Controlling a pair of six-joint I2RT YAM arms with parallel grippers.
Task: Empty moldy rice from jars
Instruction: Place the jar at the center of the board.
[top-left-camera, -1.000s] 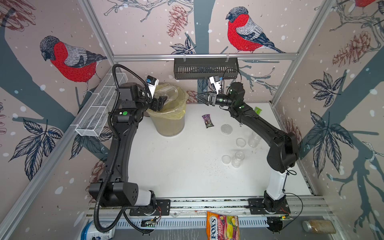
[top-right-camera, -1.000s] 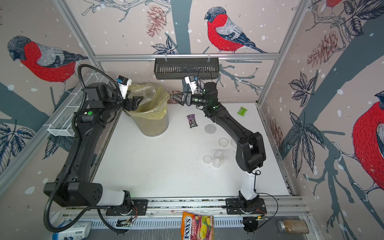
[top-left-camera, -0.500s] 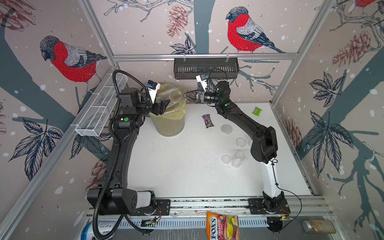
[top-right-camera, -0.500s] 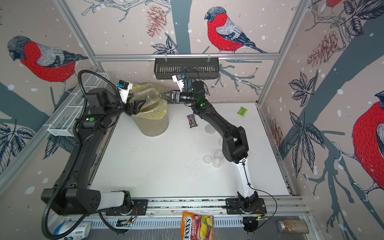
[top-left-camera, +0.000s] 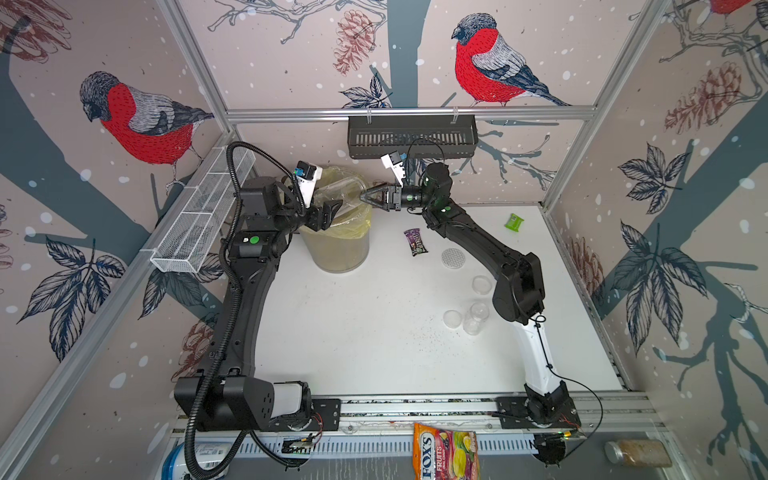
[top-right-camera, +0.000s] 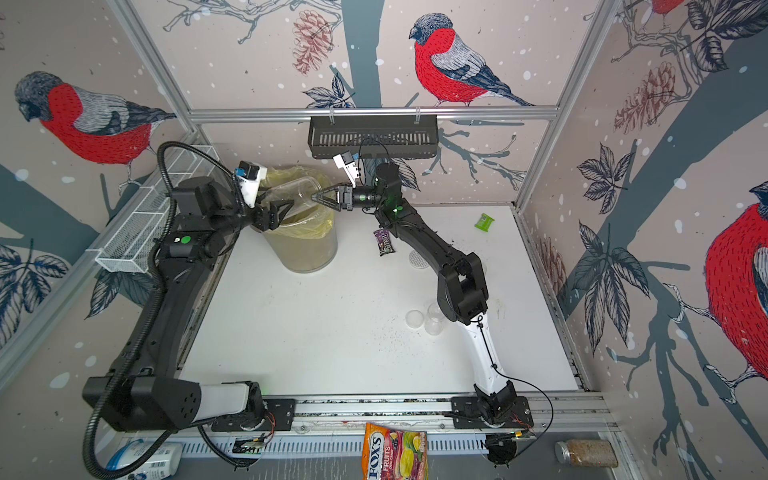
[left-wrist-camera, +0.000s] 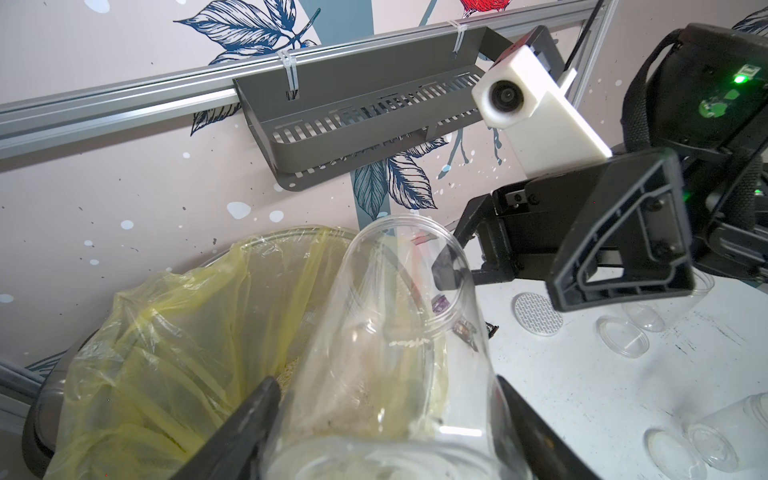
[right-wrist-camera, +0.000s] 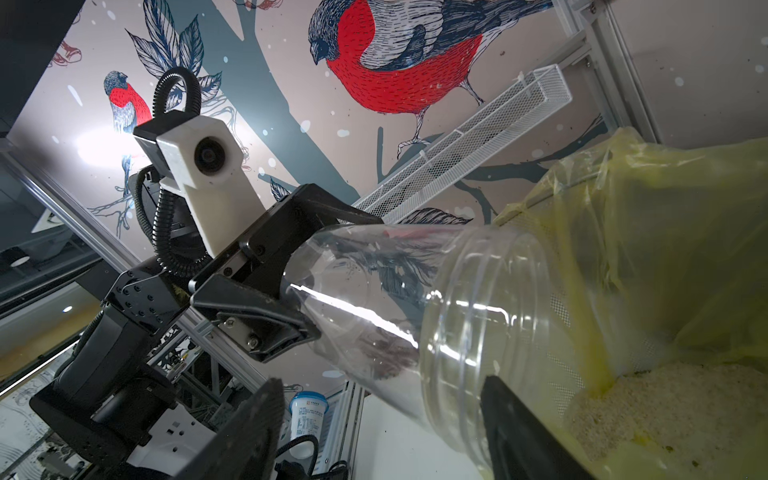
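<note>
Left hand (top-left-camera: 331, 214) clamped, right hand (top-left-camera: 363, 197) parted, tips facing.

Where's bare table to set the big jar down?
Biggest bare patch: table centre and front, between the bin, the left arm and the front rail. Smaller one between right arm and right wall, in front of the green packet. Crowded: small jars and lids by the right elbow, wrapper and dotted lid behind them.

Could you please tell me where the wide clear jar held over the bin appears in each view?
In a top view: wide clear jar upper middle, left of centre.
In a top view: wide clear jar sits likewise.
Left wrist: wide clear jar fills the central foreground.
Right wrist: wide clear jar mid-picture, mouth toward the camera.
Shared landmark: yellow-lined bin, in all four.
</note>
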